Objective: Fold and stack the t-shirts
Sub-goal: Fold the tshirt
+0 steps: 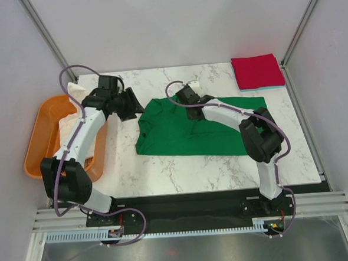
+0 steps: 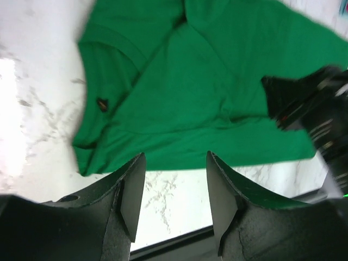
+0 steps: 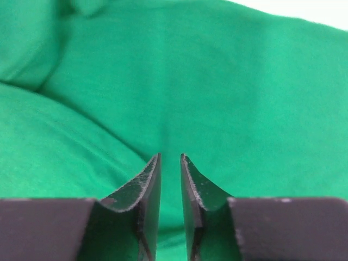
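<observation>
The green t-shirt (image 1: 221, 133) lies spread on the marble table, partly folded over on itself. It fills the right wrist view (image 3: 244, 81) and the top of the left wrist view (image 2: 217, 70). My right gripper (image 1: 177, 101) is moving just above its upper left part; the jaws (image 3: 170, 156) are almost together with nothing in the narrow gap. My left gripper (image 1: 136, 106) is open and empty (image 2: 175, 155), over bare marble just off the shirt's left edge. A folded red t-shirt (image 1: 254, 71) lies at the back right on a pale blue one (image 1: 275, 86).
An orange tub (image 1: 36, 148) stands at the table's left side with white cloth (image 1: 72, 120) in it. The right arm (image 2: 310, 109) shows at the right of the left wrist view. Metal frame posts stand at the back corners.
</observation>
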You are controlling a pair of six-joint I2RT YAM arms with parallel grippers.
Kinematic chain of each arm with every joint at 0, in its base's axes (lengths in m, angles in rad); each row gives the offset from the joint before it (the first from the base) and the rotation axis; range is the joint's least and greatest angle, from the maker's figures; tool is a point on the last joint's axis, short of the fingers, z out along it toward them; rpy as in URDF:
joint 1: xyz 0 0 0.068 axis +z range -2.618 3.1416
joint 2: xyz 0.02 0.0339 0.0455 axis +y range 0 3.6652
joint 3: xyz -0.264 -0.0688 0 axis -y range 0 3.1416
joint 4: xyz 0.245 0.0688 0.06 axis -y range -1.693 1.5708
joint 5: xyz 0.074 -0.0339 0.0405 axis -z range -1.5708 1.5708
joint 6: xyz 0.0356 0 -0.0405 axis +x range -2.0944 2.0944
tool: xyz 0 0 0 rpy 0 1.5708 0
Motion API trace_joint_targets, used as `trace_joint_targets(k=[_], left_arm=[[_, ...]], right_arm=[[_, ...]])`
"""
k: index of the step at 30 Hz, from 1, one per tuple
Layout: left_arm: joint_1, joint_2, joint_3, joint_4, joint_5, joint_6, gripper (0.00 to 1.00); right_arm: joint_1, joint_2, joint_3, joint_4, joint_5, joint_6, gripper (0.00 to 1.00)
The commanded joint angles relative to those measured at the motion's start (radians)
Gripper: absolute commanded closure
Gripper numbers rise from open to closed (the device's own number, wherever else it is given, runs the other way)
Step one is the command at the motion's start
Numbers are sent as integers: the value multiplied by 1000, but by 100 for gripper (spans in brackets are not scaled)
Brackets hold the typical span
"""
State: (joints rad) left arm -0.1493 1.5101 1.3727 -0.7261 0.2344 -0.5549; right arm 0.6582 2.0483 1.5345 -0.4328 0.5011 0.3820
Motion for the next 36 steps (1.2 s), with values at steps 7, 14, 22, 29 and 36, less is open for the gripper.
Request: trace_joint_targets(k=[7,14,22,29,36], left_arm=[[-233,58,-99,34,-47,-2,46],[-239,139,-213,53,-138,-60,48],[-239,148,-363,88,-256,-118,48],[-234,182,-449,91,-320,-161,48],[-233,101,-561,90,-308,-201,49]], right_arm=[[-258,-259,-86,-357,-75,288,68],[-498,-393,-329,-366,-75,310,69],[-704,-439,-533,-353,-18,383,72],[-824,-408,-645,-285,-65,405,72],[-835,-516,-691,-288,-62,400,70]])
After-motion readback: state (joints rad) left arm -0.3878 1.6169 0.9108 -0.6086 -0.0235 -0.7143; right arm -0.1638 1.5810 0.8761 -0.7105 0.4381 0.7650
